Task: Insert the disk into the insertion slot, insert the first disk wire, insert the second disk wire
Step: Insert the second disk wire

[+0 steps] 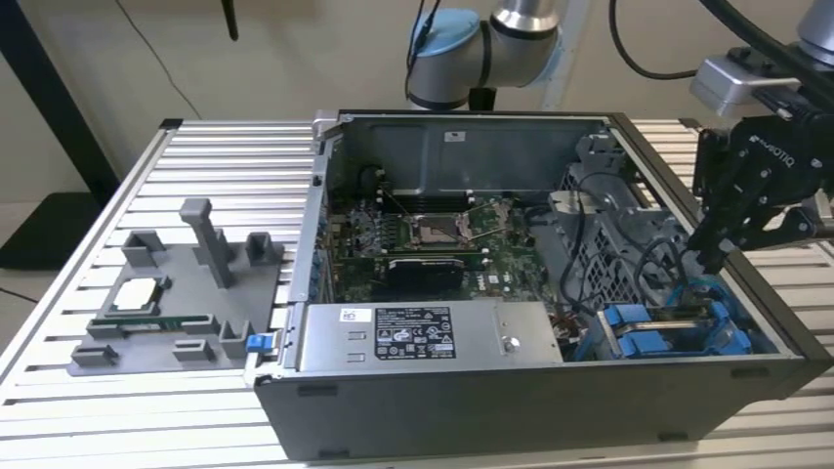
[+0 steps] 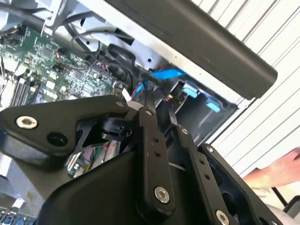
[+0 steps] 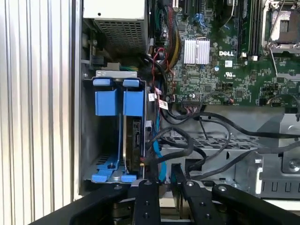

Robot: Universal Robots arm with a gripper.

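We find the disk (image 3: pixel 136 140) seated on edge in the insertion slot (image 3: pixel 88 140), framed by its blue carrier. The slot is at the near corner of the case (image 1: pixel 521 401) on the exterior view's right, beside the power-supply box (image 1: pixel 417 334). The gripper (image 1: pixel 712 262) hangs just above that corner, close to a blue wire (image 3: pixel 157 157) that runs along the disk's edge. The claw is spread, not pressed together or pinching that wire. In our judgement the main risk is the tangle of black cables (image 3: pixel 187 145) just beside the bay: a descent slightly off line could snag one or press on the motherboard (image 3: pixel 211 61). A connector offered tilted could also jam or bend. Room is tight, with the sheet-metal bay wall on one side, cables on the other and the case rim close below. Open room lies upward and out over the slatted table (image 1: pixel 195 147).
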